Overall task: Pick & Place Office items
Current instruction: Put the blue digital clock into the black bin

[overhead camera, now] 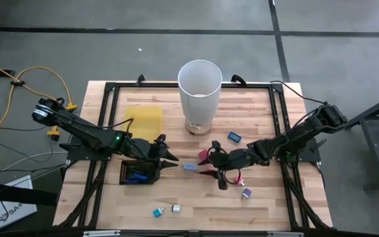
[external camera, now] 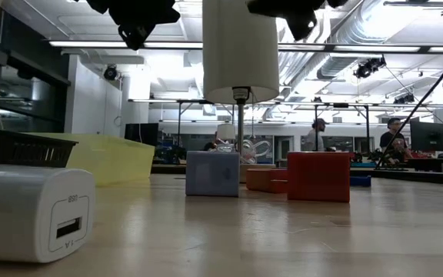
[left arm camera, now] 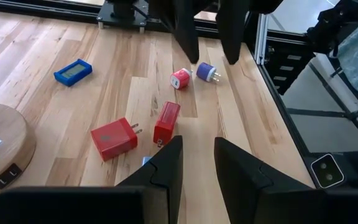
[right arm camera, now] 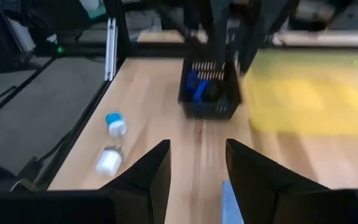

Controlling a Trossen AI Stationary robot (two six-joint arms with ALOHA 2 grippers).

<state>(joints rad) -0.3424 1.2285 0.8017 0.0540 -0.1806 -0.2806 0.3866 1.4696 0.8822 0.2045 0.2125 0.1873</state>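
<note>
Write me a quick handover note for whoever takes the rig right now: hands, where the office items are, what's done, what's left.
Left hand: open, empty, beside the black mesh basket.
Right hand: open, empty, facing it across the small light-blue block.
Done: blue pieces lie in the basket.
Left: light-blue block, flat blue gadget, red plug adapters, purple plug, teal and white plugs at the front edge, all loose on the wooden table.
</note>
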